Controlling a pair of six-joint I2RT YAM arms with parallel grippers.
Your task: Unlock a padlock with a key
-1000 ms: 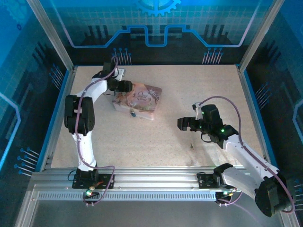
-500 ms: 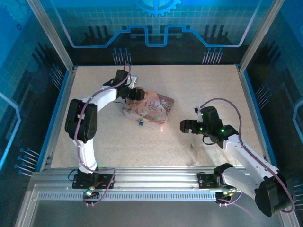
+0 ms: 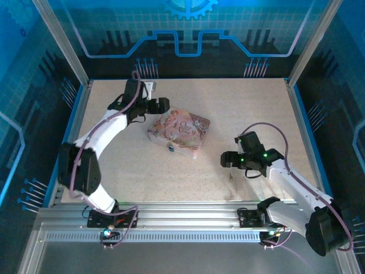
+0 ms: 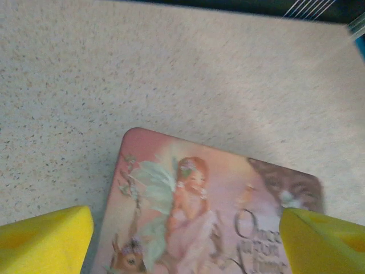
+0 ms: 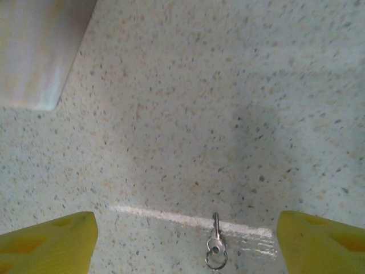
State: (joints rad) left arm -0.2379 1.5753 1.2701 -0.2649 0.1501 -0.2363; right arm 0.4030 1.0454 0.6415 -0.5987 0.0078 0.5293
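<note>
My left gripper (image 3: 162, 105) hangs with fingers spread wide over the far-left edge of the pink tin (image 3: 181, 128). The padlock (image 3: 170, 147) sits against the tin's near edge. Further right, the key (image 5: 215, 246) lies flat on the table (image 3: 245, 108), framed between my right gripper's (image 3: 226, 160) wide-parted fingers.

The pink tin (image 4: 217, 188) near the middle of the table (image 3: 245, 108) bears dark cursive lettering (image 4: 254, 225) on its lid, beside the fairy picture. It starts with a large "O", likely "Once", and its end is hidden behind a yellow finger (image 4: 319, 240) of the left gripper (image 4: 182, 242). The line beneath is too blurred to read. A blue gear emblem (image 3: 191, 7) stands on the back wall.
</note>
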